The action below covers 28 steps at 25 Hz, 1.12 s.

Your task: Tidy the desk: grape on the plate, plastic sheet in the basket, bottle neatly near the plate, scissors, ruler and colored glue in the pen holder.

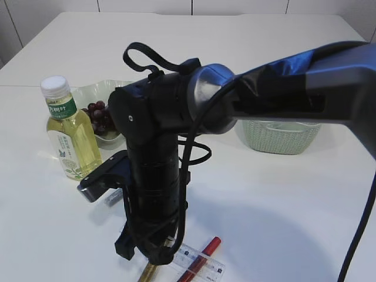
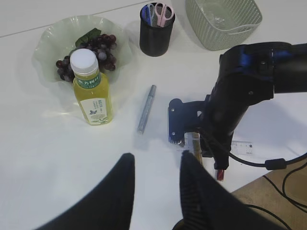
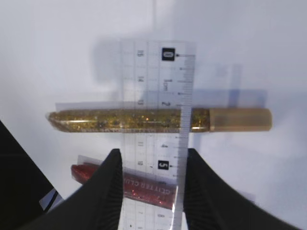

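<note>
My right gripper (image 3: 153, 153) points down over the clear ruler (image 3: 158, 96), with a finger against each long edge, shut on it. The ruler lies across a gold glue pen (image 3: 158, 120) and a red glue pen (image 3: 144, 187). A silver glue pen (image 2: 146, 109) lies alone on the table. The scissors (image 2: 160, 12) stand in the black pen holder (image 2: 157, 36). Grapes (image 2: 96, 45) sit on the pale plate (image 2: 48, 43), and the bottle (image 2: 91, 91) stands upright in front of it. My left gripper (image 2: 157, 155) hangs open over bare table.
The green basket (image 2: 223, 21) stands at the back right with something clear and crumpled inside. The right arm (image 1: 158, 153) reaches across the middle of the table and hides the pen holder in the exterior view. The table's front edge (image 2: 249, 184) runs close to the ruler.
</note>
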Each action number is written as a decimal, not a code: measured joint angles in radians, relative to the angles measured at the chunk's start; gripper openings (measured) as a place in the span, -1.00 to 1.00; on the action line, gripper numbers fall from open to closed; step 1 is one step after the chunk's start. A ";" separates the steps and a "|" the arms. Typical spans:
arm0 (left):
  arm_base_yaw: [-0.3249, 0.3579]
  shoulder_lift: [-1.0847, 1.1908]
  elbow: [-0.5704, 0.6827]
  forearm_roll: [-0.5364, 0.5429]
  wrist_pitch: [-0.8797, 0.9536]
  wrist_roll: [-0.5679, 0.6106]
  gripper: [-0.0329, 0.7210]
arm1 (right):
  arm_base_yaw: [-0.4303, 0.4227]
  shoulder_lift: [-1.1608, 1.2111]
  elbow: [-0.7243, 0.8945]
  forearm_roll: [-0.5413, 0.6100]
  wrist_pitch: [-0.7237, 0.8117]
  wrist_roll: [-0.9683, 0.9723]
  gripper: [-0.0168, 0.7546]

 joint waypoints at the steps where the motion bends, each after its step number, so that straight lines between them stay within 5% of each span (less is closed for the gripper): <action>1: 0.000 0.000 0.000 0.000 0.000 0.000 -0.28 | 0.000 0.000 -0.009 0.000 0.001 0.000 -0.20; 19: 0.000 0.000 0.000 0.000 0.000 0.000 -0.28 | 0.000 -0.147 -0.036 0.023 0.005 0.021 -0.20; 28: 0.000 0.000 0.000 0.000 0.000 0.000 -0.28 | 0.000 -0.382 0.248 -0.057 -0.311 0.098 -0.20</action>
